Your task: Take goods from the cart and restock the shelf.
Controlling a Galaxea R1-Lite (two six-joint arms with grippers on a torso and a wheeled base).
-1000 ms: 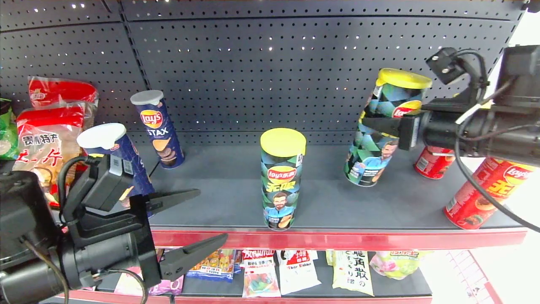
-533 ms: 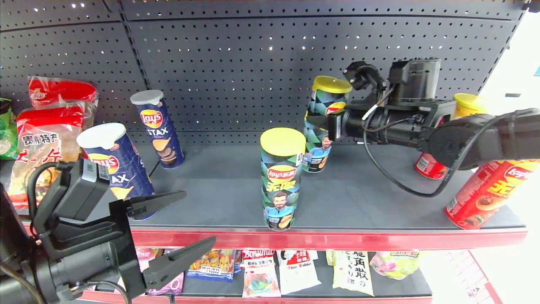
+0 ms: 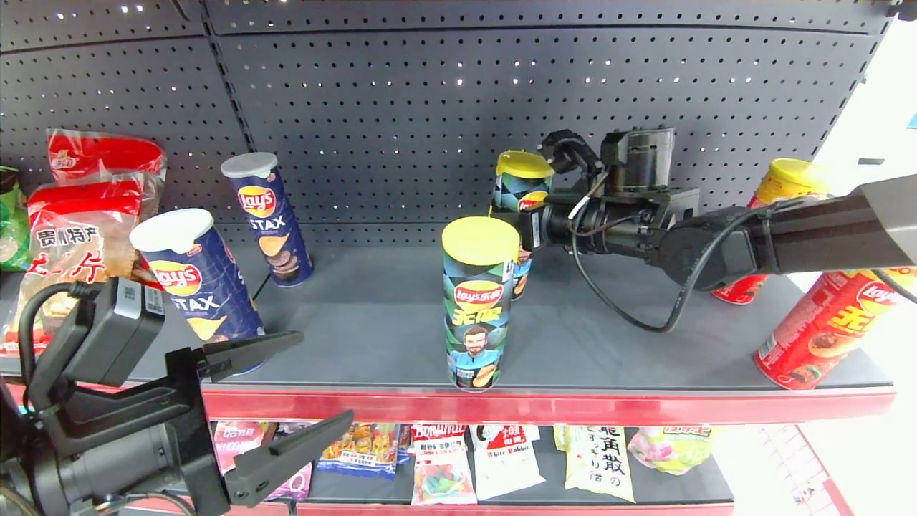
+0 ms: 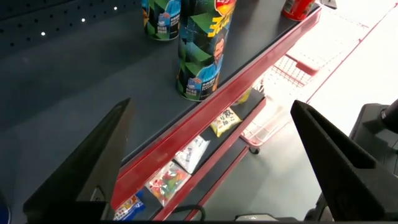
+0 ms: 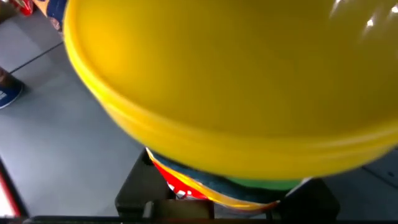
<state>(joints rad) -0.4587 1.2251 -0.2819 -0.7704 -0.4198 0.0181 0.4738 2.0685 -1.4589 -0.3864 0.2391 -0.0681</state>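
My right gripper [image 3: 521,216] is shut on a yellow-lidded chip can [image 3: 521,183] with a green and blue print. It holds the can upright at the back of the grey shelf [image 3: 372,315]. A matching can [image 3: 478,301] stands near the red front edge and hides the held can's base. In the right wrist view the held can's yellow lid [image 5: 236,81] looms close, with the gripper [image 5: 224,196] clamped below it. My left gripper [image 3: 324,376] hangs open and empty in front of the shelf's left end, and the left wrist view shows the gripper [image 4: 211,106] over the shelf edge.
Two blue cans [image 3: 193,279] [image 3: 269,215] stand at the left by red snack bags [image 3: 79,229]. Red cans [image 3: 824,322] [image 3: 781,208] stand at the right end. Packets [image 3: 501,459] lie on the lower shelf. A red-rimmed wire cart [image 4: 305,65] stands beside the shelving.
My right arm has carried the can from the right side leftward and back, to behind the front can. My left gripper has shifted slightly to the left, staying open.
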